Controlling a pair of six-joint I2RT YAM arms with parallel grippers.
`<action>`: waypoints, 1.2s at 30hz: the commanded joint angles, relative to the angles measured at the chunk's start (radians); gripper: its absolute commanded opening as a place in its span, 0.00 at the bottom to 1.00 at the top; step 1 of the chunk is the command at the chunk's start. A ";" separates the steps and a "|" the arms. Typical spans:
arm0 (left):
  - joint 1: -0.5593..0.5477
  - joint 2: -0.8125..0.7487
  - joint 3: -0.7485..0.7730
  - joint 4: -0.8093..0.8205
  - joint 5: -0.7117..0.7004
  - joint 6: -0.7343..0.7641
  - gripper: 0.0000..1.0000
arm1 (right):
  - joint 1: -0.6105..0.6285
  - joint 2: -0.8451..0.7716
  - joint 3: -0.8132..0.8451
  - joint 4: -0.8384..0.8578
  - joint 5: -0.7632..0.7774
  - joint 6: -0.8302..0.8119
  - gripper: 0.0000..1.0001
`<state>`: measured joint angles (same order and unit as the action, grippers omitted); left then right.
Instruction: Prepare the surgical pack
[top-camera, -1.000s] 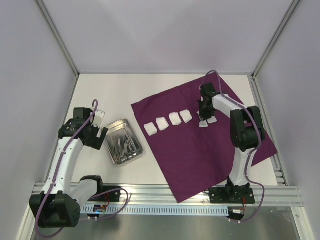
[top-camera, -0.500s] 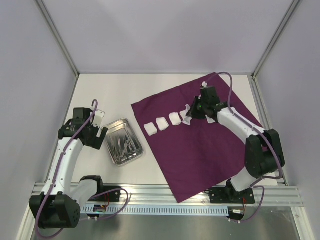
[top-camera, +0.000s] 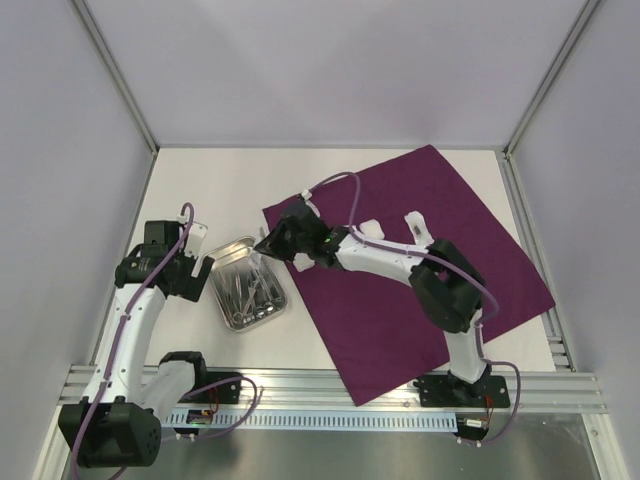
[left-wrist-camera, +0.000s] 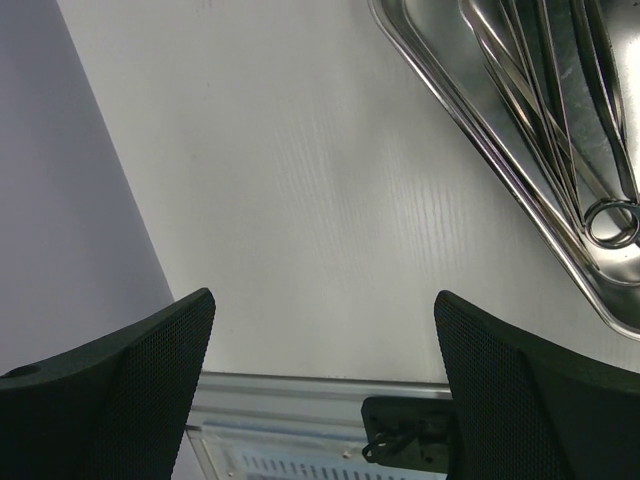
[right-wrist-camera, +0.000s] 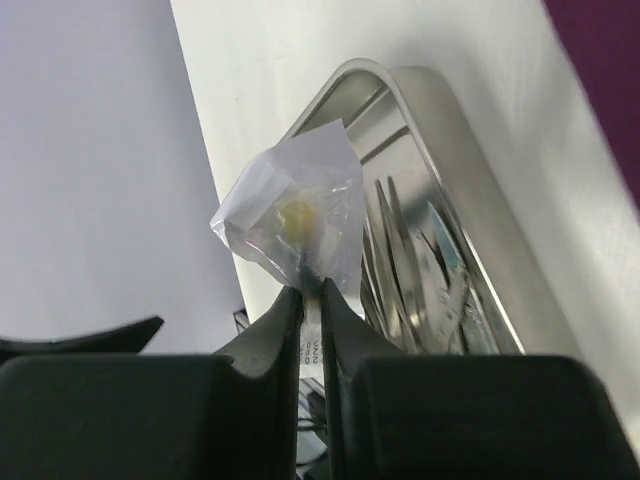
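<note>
Steel tray (top-camera: 218, 295) sat on the white desk (top-camera: 200, 190), just left of the dark purple cloth (top-camera: 450, 230). The cloth lay spread flat as a sheet over the right half of the desk, with one corner pointing toward the near edge. Slender metal instruments (top-camera: 250, 290) lay lengthwise inside the tray. The right arm reached leftward across the cloth, and the right tool (right-wrist-camera: 310, 292) hung above the tray's far right rim. Its two fingers were pinched almost together on the lower edge of a small translucent packet (right-wrist-camera: 295, 212) with something pale yellow showing inside. The packet was held in the air over the tray, clear of the instruments. The left tool (left-wrist-camera: 320, 340) was spread wide and gripped nothing. It hovered over bare desk on the tray's left side, near the rim but apart from it. In the left wrist view, ring handles showed at the near ends of the instruments.
</note>
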<state>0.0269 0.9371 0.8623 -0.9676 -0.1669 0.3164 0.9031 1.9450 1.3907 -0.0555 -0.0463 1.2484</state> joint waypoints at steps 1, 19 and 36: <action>0.004 -0.023 -0.014 0.020 -0.013 -0.013 1.00 | 0.034 0.123 0.190 -0.099 0.111 0.198 0.00; 0.005 -0.035 -0.037 0.041 -0.003 -0.004 1.00 | 0.071 0.423 0.524 -0.417 0.221 0.381 0.00; 0.004 -0.014 -0.049 0.055 0.003 0.000 1.00 | 0.074 0.471 0.594 -0.348 0.261 0.427 0.38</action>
<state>0.0269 0.9207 0.8169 -0.9363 -0.1661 0.3180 0.9733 2.4168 1.9583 -0.4324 0.1719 1.6463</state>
